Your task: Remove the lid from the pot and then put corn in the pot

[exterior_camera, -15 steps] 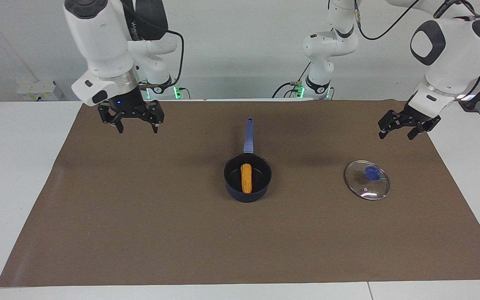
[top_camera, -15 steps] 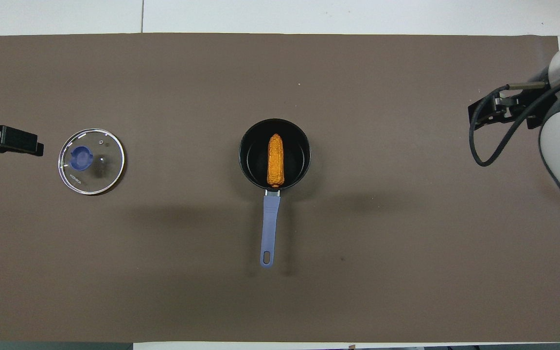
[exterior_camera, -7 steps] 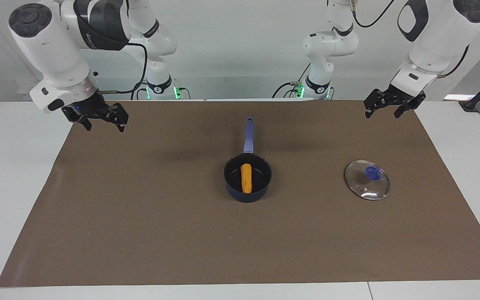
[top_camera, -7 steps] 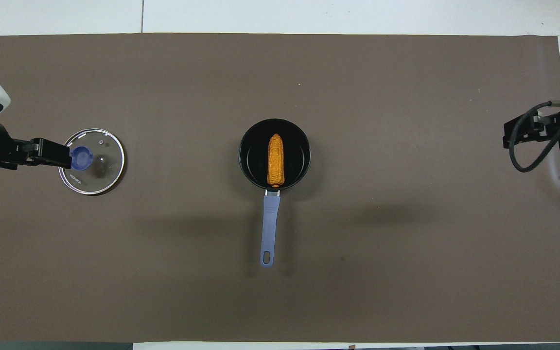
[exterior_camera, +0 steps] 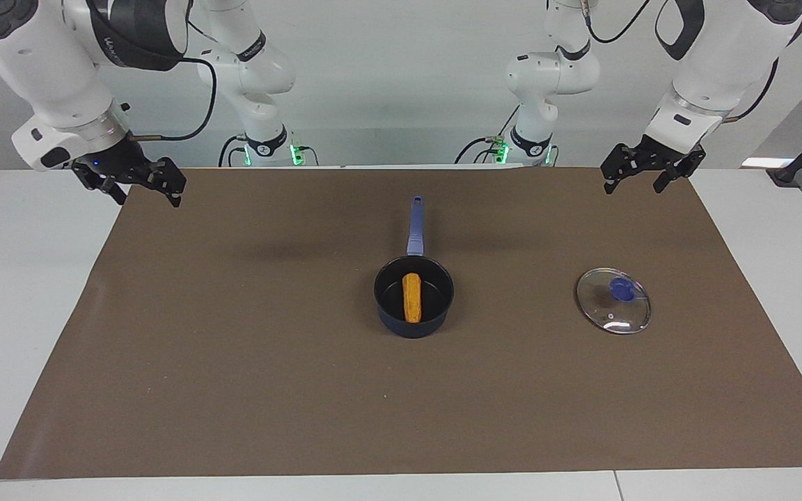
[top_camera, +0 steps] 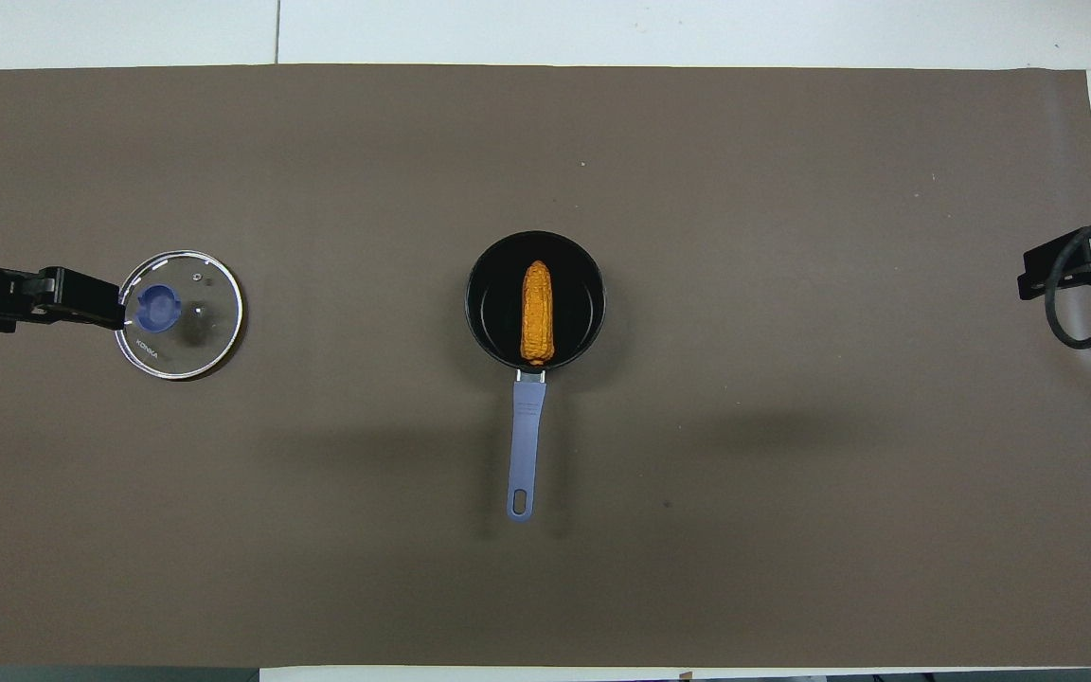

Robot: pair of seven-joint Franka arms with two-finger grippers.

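Observation:
The dark navy pot [exterior_camera: 436, 296] stands at the middle of the brown mat, its blue-purple handle [exterior_camera: 415, 226] pointing toward the robots. The orange corn [exterior_camera: 411, 298] lies inside it, also in the overhead view [top_camera: 536, 313] within the pot [top_camera: 489, 303]. The glass lid [exterior_camera: 613, 300] with its blue knob lies flat on the mat toward the left arm's end, apart from the pot. My left gripper [exterior_camera: 632, 186] is raised, open and empty, over the mat near the lid. My right gripper [exterior_camera: 148, 198] is raised, open and empty, over the mat's edge at the right arm's end.
The brown mat [exterior_camera: 234, 362] covers most of the white table [exterior_camera: 18, 313]. In the overhead view the left gripper [top_camera: 91, 308] shows just beside the lid [top_camera: 190, 327], and the right gripper [top_camera: 1043, 279] shows at the mat's edge.
Both grippers have drawn back toward the robots, the right one also outward to its end of the table. The pot, the corn and the lid have not moved.

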